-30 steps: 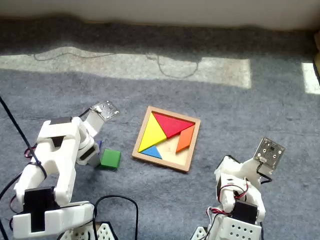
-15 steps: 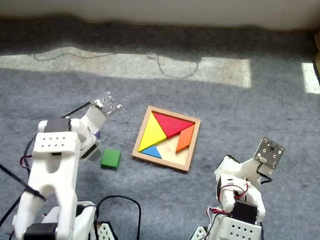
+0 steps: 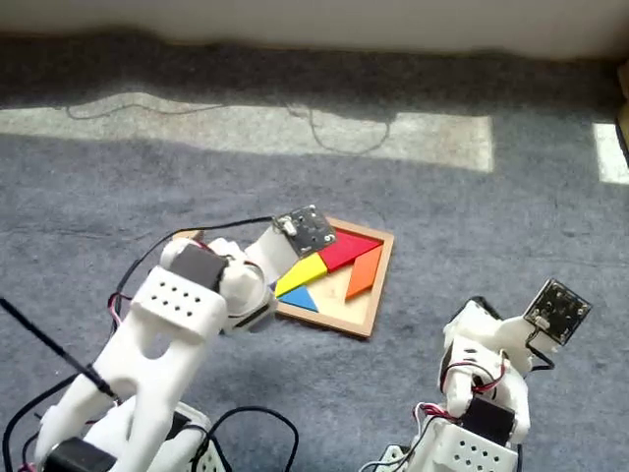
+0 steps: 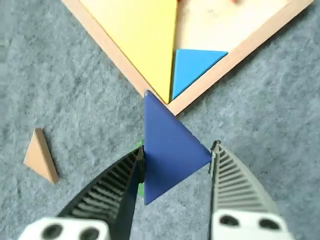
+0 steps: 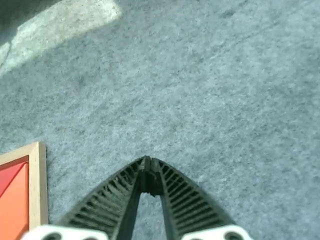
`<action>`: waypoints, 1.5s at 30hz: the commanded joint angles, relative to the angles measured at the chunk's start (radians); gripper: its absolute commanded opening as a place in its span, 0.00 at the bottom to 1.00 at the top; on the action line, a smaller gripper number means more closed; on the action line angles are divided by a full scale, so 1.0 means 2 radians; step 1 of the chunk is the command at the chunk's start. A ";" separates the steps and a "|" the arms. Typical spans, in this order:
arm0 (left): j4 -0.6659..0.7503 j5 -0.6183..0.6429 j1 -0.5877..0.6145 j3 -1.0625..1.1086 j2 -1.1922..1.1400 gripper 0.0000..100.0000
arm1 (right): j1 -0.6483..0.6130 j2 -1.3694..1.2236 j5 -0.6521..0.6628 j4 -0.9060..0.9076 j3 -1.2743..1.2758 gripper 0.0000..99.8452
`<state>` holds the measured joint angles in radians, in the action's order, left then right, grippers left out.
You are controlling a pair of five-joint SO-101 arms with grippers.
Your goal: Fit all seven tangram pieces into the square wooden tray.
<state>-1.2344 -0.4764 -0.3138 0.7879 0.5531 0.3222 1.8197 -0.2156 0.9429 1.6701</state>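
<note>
I have the left claw [image 4: 177, 150] clamped on the dark blue triangle [image 4: 167, 135], gripping its long edge and the opposite corner. One tip points at the corner of the tray [image 4: 240, 47], where the yellow piece [image 4: 140, 35] and light blue piece [image 4: 192, 62] sit. I judge it thin, stiff, light wood. The painted edges may slip or twist, so a mid-edge grip suits. The tan triangle [image 4: 40, 155] lies apart on the table [image 4: 60, 75]. The right claw [image 5: 150, 175] is closed on nothing, near the tray's rim.
</note>
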 commanded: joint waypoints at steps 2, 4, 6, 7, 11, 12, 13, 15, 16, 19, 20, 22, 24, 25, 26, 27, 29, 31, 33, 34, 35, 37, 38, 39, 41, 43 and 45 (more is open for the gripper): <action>0.028 0.021 -0.067 -0.073 -0.069 0.16 | 0.009 0.008 0.003 -0.016 0.054 0.01; 0.029 0.021 -0.087 -0.100 -0.103 0.16 | 0.009 0.008 0.003 -0.016 0.054 0.01; 0.029 0.022 -0.105 -0.128 -0.138 0.16 | 0.009 0.008 0.003 -0.016 0.054 0.01; 0.029 0.026 -0.114 -0.141 -0.155 0.16 | 0.008 0.008 0.003 -0.016 0.054 0.01; 0.029 0.044 -0.138 -0.191 -0.221 0.16 | 0.008 0.008 0.003 -0.016 0.054 0.01; 0.029 0.044 -0.143 -0.202 -0.237 0.16 | 0.008 0.008 0.003 -0.016 0.054 0.01; 0.029 0.044 -0.147 -0.214 -0.252 0.16 | 0.008 0.008 0.003 -0.016 0.054 0.01; 0.029 0.044 -0.155 -0.233 -0.280 0.16 | 0.008 0.008 0.003 -0.016 0.054 0.01; 0.029 0.045 -0.159 -0.242 -0.293 0.16 | 0.008 0.008 0.004 -0.015 0.054 0.01; 0.029 0.045 -0.171 -0.264 -0.329 0.16 | 0.008 0.008 0.004 -0.014 0.054 0.01; 0.029 0.045 -0.174 -0.271 -0.339 0.16 | 0.008 0.008 0.004 -0.014 0.054 0.01; 0.029 0.046 -0.178 -0.285 -0.358 0.16 | 0.008 0.008 0.004 -0.014 0.055 0.01; 0.029 0.046 -0.181 -0.296 -0.373 0.16 | 0.008 0.008 0.005 -0.014 0.056 0.01; 0.029 0.046 -0.181 -0.300 -0.380 0.16 | 0.008 0.008 0.005 -0.014 0.056 0.01; 0.029 0.046 -0.181 -0.304 -0.387 0.16 | 0.008 0.008 0.005 -0.014 0.056 0.01; 0.029 0.046 -0.181 -0.307 -0.394 0.16 | 0.008 0.008 0.005 -0.014 0.056 0.01; 0.029 0.047 -0.182 -0.315 -0.405 0.16 | 0.008 0.008 0.005 -0.014 0.056 0.01; 0.028 0.049 -0.188 -0.319 -0.411 0.18 | 0.008 0.008 0.005 -0.013 0.057 0.01; 0.028 0.082 -0.189 -0.319 -0.412 0.22 | 0.008 0.008 0.005 -0.013 0.057 0.01; 0.028 0.100 -0.189 -0.319 -0.412 0.25 | 0.008 0.008 0.005 -0.013 0.057 0.01; 0.029 0.113 -0.189 -0.319 -0.412 0.28 | 0.008 0.008 0.005 -0.013 0.057 0.01; 0.029 0.120 -0.186 -0.320 -0.412 0.30 | 0.008 0.008 0.005 -0.013 0.057 0.01; 0.029 0.121 -0.186 -0.320 -0.412 0.30 | 0.008 0.008 0.005 -0.013 0.057 0.01; 0.029 0.121 -0.186 -0.320 -0.412 0.30 | 0.008 0.008 0.005 -0.013 0.057 0.01; 0.029 0.124 -0.188 -0.320 -0.412 0.30 | 0.008 0.008 0.005 -0.013 0.057 0.01; 0.029 0.124 -0.185 -0.320 -0.410 0.30 | 0.008 0.008 0.005 -0.013 0.057 0.01; 0.026 0.124 -0.177 -0.327 -0.406 0.30 | 0.008 0.008 0.005 -0.013 0.057 0.01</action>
<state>-1.1884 -0.2386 -0.6759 0.1956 -0.2785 0.3284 1.8197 -0.2156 0.9367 1.6701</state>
